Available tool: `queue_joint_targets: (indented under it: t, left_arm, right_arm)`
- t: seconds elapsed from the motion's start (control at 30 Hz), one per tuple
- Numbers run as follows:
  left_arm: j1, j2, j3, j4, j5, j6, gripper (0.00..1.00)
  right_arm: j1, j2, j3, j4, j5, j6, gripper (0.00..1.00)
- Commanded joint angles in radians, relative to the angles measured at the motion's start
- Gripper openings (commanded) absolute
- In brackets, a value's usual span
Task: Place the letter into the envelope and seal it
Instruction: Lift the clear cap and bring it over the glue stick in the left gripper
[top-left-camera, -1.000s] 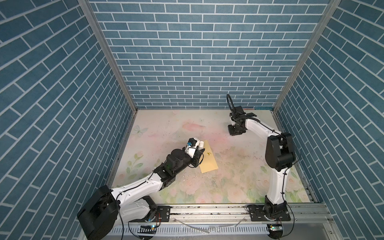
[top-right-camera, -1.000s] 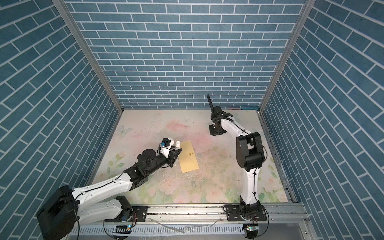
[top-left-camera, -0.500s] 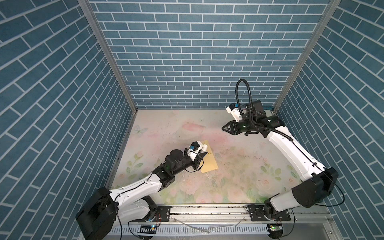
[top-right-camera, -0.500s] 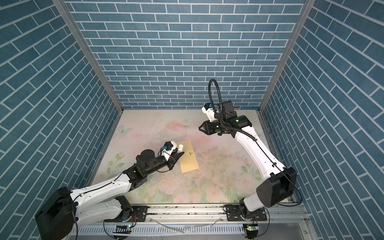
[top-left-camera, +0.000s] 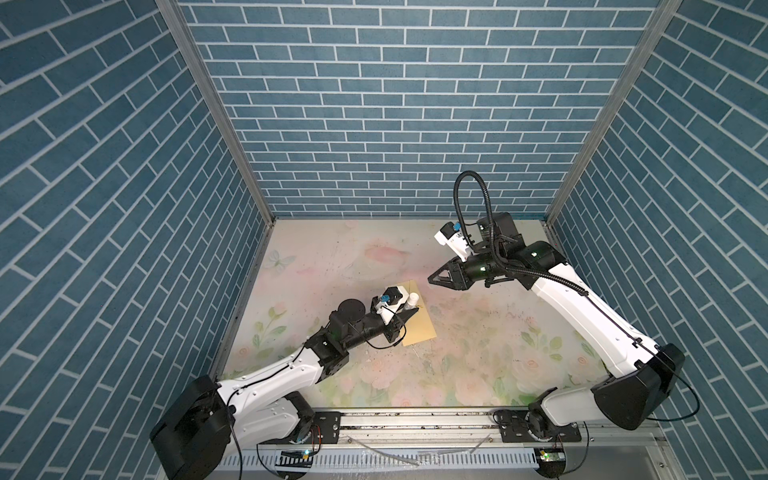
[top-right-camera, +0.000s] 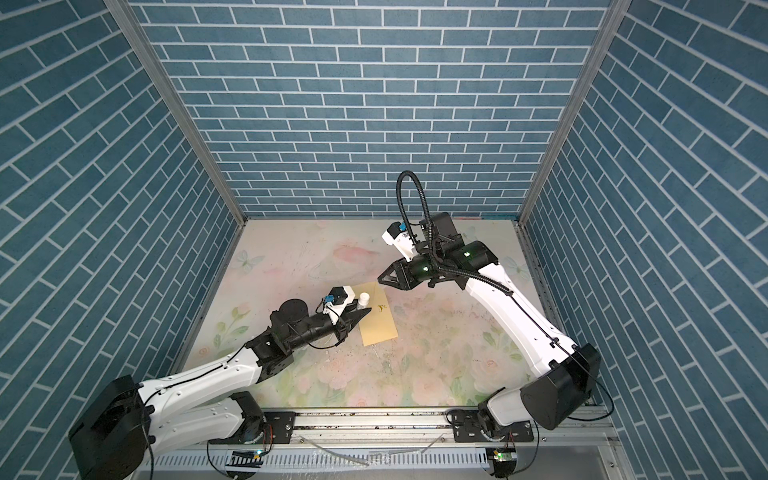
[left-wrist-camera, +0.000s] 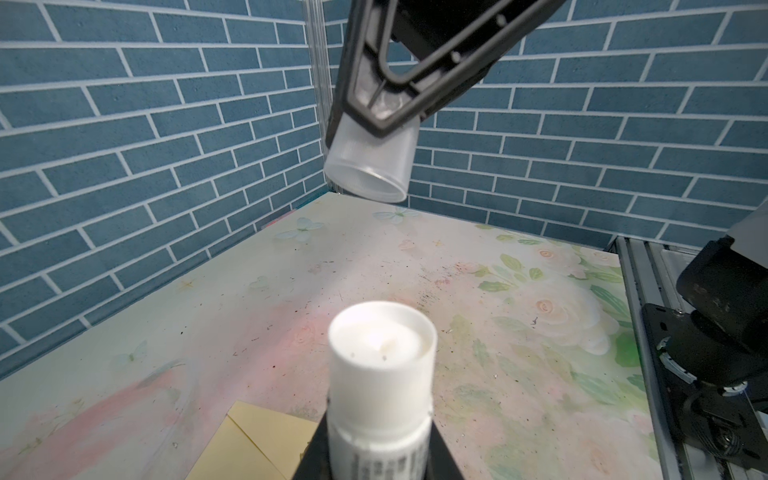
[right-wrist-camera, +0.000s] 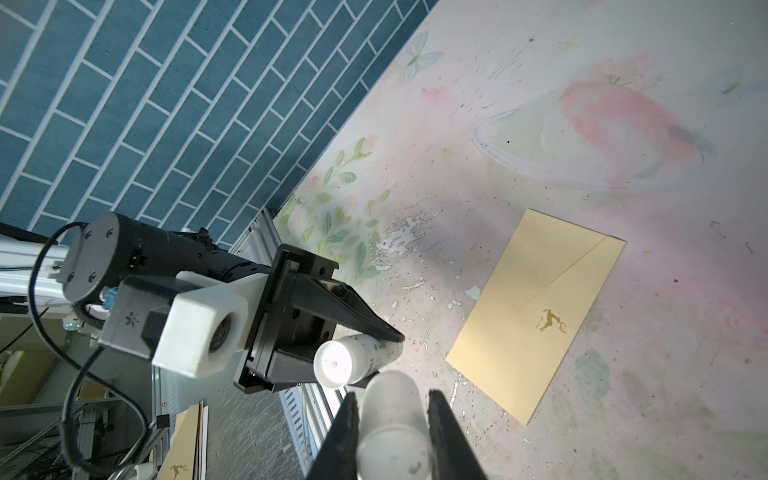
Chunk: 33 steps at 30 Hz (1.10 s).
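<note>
The yellow envelope (top-left-camera: 420, 322) (top-right-camera: 379, 322) (right-wrist-camera: 536, 316) lies flat mid-table, flap side up, with a small gold deer mark on it. The letter is out of view. My left gripper (top-left-camera: 409, 311) (left-wrist-camera: 376, 451) hovers at the envelope's left edge, shut on a white glue stick (left-wrist-camera: 380, 374) (right-wrist-camera: 353, 359) whose uncapped tip points up and away. My right gripper (top-left-camera: 433, 280) (right-wrist-camera: 390, 401) hangs just beyond it, shut on the stick's translucent cap (right-wrist-camera: 392, 415) (left-wrist-camera: 370, 166). The cap's open end faces the glue stick, a short gap apart.
Blue brick walls close in three sides of the floral table (top-left-camera: 478, 353). A metal rail (top-left-camera: 415, 419) runs along the front edge. In the right wrist view, spare envelopes (right-wrist-camera: 183, 449) lie off the table below the rail.
My right arm has swung out from a folded pose at the back and reached toward the left gripper with the cap. The left gripper has shifted slightly right with the glue stick.
</note>
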Motion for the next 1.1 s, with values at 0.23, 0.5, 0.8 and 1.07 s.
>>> queue_joint_targets:
  t: [0.23, 0.5, 0.8, 1.07]
  left_arm:
    - [0.001, -0.006, 0.013, 0.026, 0.007, 0.004, 0.0]
    - [0.002, -0.009, 0.013, 0.027, 0.012, 0.001, 0.0]
    - [0.002, -0.011, 0.013, 0.029, 0.013, 0.0, 0.0]
    - [0.002, -0.012, 0.013, 0.029, 0.015, -0.001, 0.0]
  right_arm:
    - [0.047, -0.006, -0.059, 0.027, -0.047, 0.002, 0.1]
    - [0.071, 0.002, -0.06, 0.046, -0.045, 0.014, 0.09]
    - [0.091, 0.026, -0.048, 0.054, -0.043, 0.018, 0.08]
    - [0.102, 0.036, -0.044, 0.07, -0.045, 0.024, 0.08]
